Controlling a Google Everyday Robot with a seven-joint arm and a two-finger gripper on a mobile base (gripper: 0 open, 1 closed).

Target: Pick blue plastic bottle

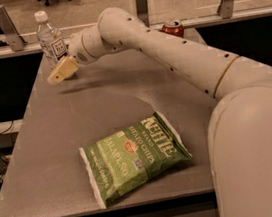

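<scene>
The blue plastic bottle point(51, 40) stands upright at the far left corner of the grey table point(42, 159). It is clear with a white cap and a white label bearing a dark square. My gripper point(60, 71) hangs just in front of the bottle's lower part, low over the table, at the end of the white arm point(169, 55) that reaches in from the right. The bottle's base is hidden behind the gripper. I cannot tell whether the gripper touches the bottle.
A green Kettle chip bag point(135, 156) lies near the table's front edge. A red soda can point(172, 27) stands at the far edge behind the arm. Metal rail posts point(7, 27) line the back. The table's left edge drops off close to the bottle.
</scene>
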